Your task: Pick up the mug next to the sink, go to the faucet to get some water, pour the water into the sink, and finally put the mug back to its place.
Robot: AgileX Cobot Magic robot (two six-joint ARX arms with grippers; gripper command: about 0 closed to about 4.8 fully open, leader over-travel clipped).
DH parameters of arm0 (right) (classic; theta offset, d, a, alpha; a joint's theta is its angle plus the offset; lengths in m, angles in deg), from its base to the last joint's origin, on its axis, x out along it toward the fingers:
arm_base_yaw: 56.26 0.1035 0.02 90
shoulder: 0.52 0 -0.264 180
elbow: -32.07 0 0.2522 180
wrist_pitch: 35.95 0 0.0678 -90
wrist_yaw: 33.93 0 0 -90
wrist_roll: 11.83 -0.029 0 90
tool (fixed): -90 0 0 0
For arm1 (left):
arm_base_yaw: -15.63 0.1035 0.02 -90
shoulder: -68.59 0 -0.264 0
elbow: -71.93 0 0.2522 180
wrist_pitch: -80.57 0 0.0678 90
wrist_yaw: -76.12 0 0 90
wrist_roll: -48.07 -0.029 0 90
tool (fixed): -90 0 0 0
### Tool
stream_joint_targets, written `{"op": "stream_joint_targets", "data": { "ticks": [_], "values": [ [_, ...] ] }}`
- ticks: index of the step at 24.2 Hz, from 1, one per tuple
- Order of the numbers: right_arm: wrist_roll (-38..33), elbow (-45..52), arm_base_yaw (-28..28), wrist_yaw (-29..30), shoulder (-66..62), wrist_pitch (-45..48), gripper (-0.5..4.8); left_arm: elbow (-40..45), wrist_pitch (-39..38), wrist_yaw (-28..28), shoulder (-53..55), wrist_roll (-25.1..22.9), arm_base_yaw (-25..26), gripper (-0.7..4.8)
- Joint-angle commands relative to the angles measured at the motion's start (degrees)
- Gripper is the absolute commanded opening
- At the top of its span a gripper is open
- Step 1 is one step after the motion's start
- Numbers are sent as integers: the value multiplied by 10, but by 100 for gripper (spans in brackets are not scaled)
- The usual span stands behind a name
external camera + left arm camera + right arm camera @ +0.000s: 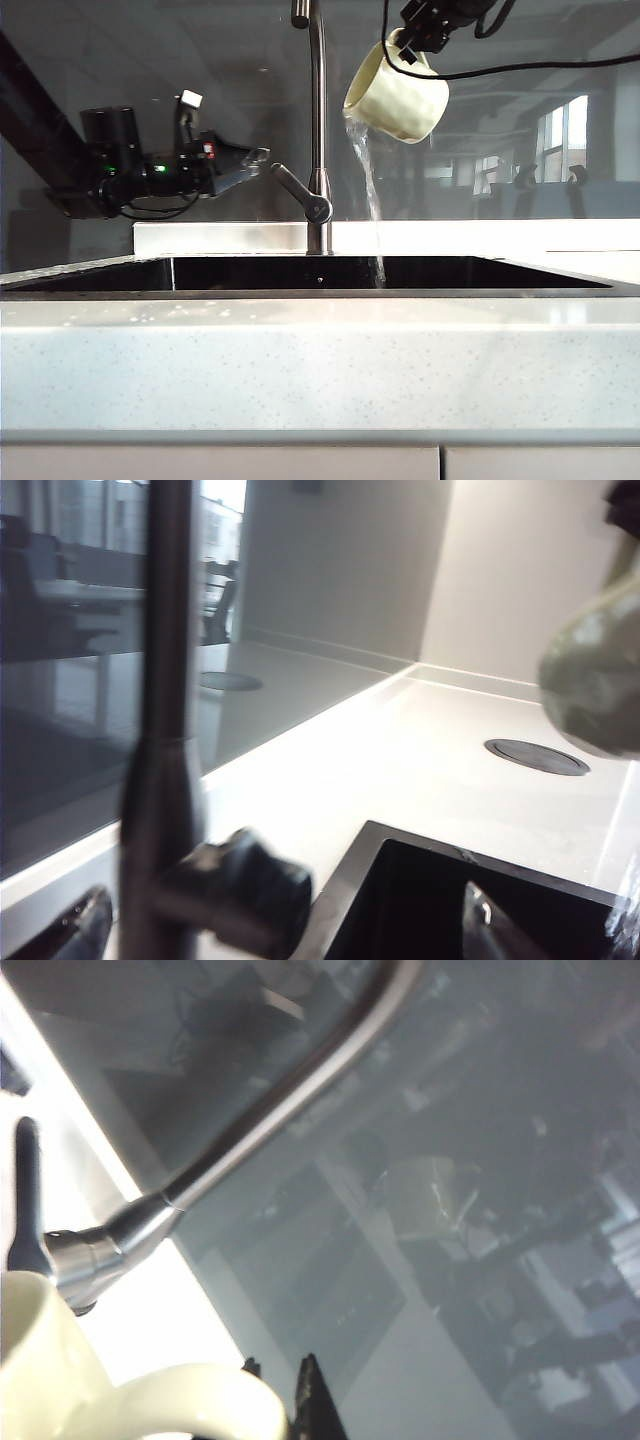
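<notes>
Bright daylight glares off the pale desk [320, 360], while both wrist views are soft and blurred.

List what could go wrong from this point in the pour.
1. The right hand holds the tilted mug by its handle alone, high above the sink; a slip could drop it.
2. The water falls close to the faucet and may splash.
3. The open left hand sits beside the faucet lever and might nudge it.
</notes>
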Motion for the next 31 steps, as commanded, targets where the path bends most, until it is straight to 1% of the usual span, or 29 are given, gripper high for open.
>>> {"op": "stream_joint_targets", "data": {
  "ticks": [1, 2, 3, 4, 5, 6, 8, 13, 18, 27, 31],
  "values": [
    [57, -10, 11, -10, 12, 47, -3, -2, 8, 4, -4, 32, 14, 479],
    [73, -10, 13, -10, 12, 47, -3, -2, 7, 5, -4, 33, 18, 479],
    [104, -10, 18, -10, 12, 47, -3, -2, 8, 9, -4, 42, 25, 479],
    [113, -10, 18, -12, 12, 47, -3, -2, 7, 8, -4, 45, 27, 479],
    [148, -10, 25, -23, 12, 47, -3, -2, 8, 11, -4, 54, 31, 479],
    [161, -10, 25, -25, 12, 47, -3, -2, 8, 11, -4, 57, 32, 479],
    [232, -10, 35, -34, 12, 47, -3, -2, 8, 16, -4, 58, 37, 479],
    [331, -10, 46, -35, 12, 47, -3, -2, 9, 18, -4, 69, 40, 479],
    [377, -10, 58, -50, 12, 51, -3, -2, 12, 19, -4, 69, 40, 479],
    [380, -10, 66, -50, 12, 53, -3, -2, 14, 19, -4, 68, 43, 479],
    [392, -10, 66, -50, 12, 53, -3, -2, 14, 19, -4, 69, 44, 479]
  ]
}}
